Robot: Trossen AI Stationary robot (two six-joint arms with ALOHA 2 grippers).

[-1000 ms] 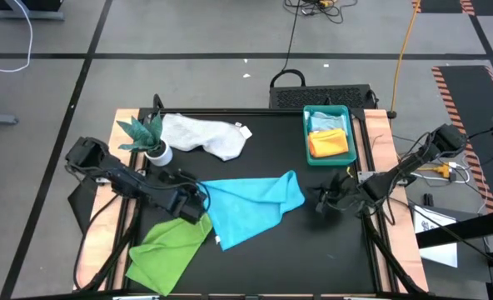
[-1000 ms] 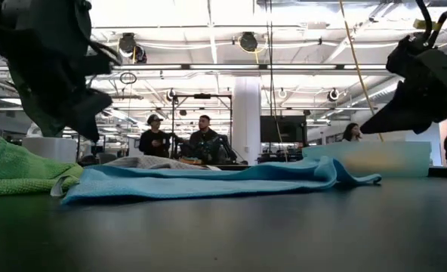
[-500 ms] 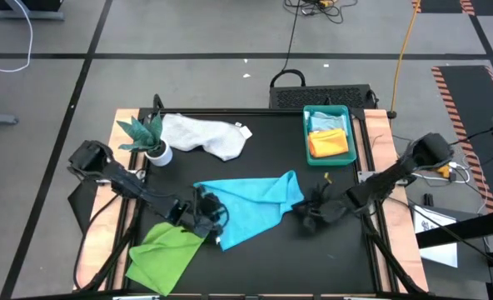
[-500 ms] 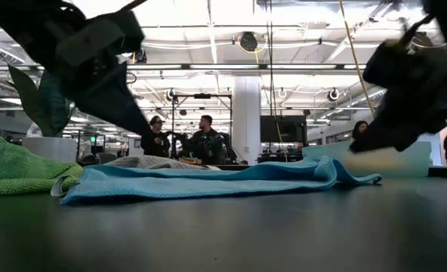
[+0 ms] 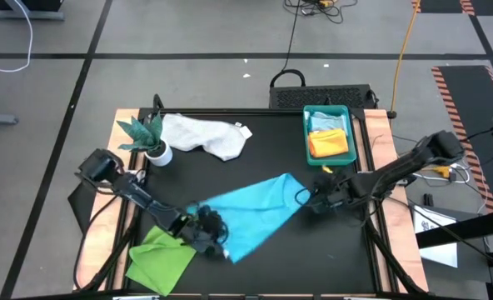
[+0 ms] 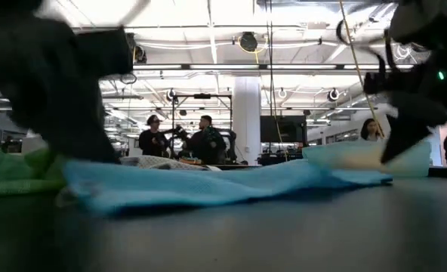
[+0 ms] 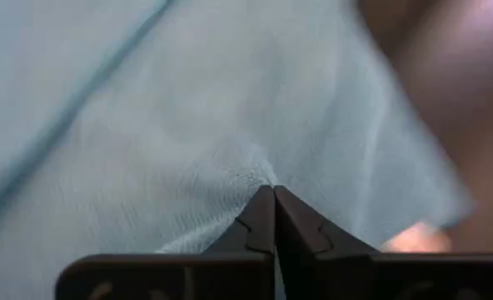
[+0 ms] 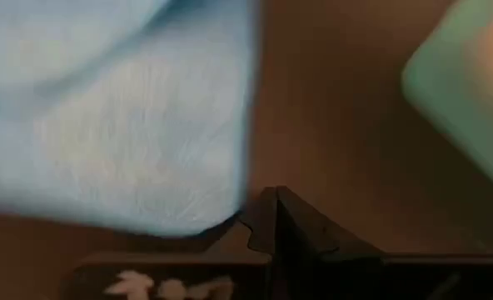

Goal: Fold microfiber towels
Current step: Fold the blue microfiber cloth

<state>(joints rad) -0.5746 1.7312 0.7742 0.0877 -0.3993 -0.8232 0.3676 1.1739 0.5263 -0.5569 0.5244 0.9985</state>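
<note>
The bright turquoise-blue towel (image 5: 259,208) lies on the black table as a long slanted strip. My left gripper (image 5: 211,239) is shut on its near-left end. My right gripper (image 5: 311,200) is shut and stands at the towel's far-right corner (image 8: 221,212). The lime green towel (image 5: 159,262) lies crumpled at the near-left corner of the table, beside my left gripper. The white-grey towel (image 5: 205,135) lies at the far left. The pale blue towel (image 5: 326,123) and the orange towel (image 5: 330,145) lie in the teal tray (image 5: 306,137). My left gripper pinches the turquoise towel between its two fingertips (image 7: 259,218), near the towel's near-left end. The cloth puckers into a small ridge (image 7: 259,177) right at the tips. The rest of the towel lies on the table. My right gripper's shut tips stand at the edge of the towel's far-right corner; whether they touch it I cannot tell.
A small green plant in a white pot (image 5: 149,140) stands at the far left, next to the white-grey towel. The teal tray sits at the far right. Bare black table (image 5: 313,258) lies near the front right. People stand in the room beyond the table (image 6: 182,140).
My left gripper has gone toward the table's near edge and a little right, come down onto the turquoise towel and shut on it. My right gripper has come in toward the towel's far-right corner. The towel has been drawn from a broad spread into a narrower slanted strip.
</note>
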